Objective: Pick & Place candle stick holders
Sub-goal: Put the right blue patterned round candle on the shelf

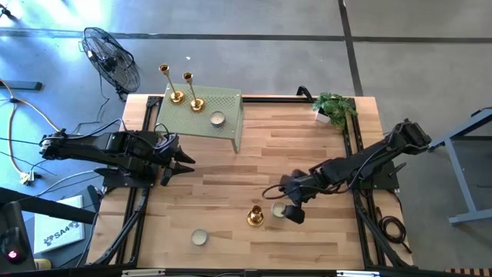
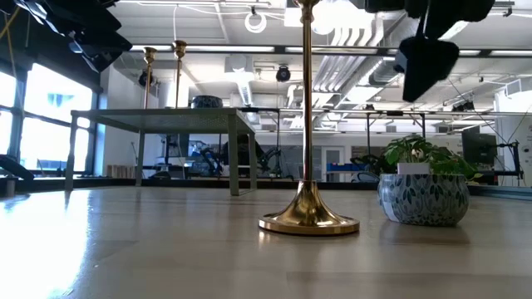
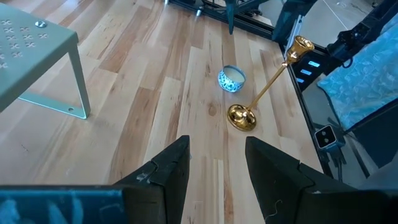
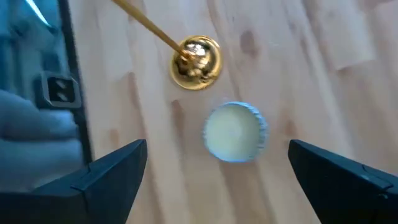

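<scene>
Tabletop looked like wood planks, pale, smooth, light satin sheen in my low view. Candlestick at centre frame was polished gold-toned metal, mirror-glossy on the domed base. Two more candlesticks at upper left of my high view had the same shiny brass look. They stood on a small stand that looked like matt sage-green painted metal, its top perforated. Plant pot at right of the low view read as glazed ceramic, glossy, blue-and-white pattern. Right gripper fingers looked like matt black plastic; left gripper likewise, dull, slightly textured.
</scene>
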Motion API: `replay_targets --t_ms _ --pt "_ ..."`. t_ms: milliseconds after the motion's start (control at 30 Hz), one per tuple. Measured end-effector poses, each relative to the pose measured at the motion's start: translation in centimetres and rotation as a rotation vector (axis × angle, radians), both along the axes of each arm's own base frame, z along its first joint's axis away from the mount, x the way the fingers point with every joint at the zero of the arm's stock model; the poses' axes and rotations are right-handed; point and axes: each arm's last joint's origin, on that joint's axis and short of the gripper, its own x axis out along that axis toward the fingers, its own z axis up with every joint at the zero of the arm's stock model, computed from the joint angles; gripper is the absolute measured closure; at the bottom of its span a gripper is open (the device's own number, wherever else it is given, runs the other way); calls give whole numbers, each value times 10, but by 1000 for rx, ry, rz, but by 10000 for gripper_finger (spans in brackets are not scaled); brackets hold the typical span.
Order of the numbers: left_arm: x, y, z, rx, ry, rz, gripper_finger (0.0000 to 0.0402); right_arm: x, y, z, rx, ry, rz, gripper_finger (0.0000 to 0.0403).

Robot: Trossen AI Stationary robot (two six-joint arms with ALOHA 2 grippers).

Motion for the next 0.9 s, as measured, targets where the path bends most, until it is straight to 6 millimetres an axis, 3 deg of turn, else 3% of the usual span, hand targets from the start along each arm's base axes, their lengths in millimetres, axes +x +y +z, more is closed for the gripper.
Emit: replay_targets --t_ms 133,467,733,900 --pt "0 0 0 -17 3 5 247 2 4 8 -169 69 88 18" --pt "0 0 0 -43 7 1 247 31 18 10 -458 154 435 18" --pt "-1 -2 -1 -66 24 -45 247 41 24 -8 -326 151 575 18" --pt "-2 -2 -4 -66 51 -45 247 47 28 -22 -348 165 590 18"
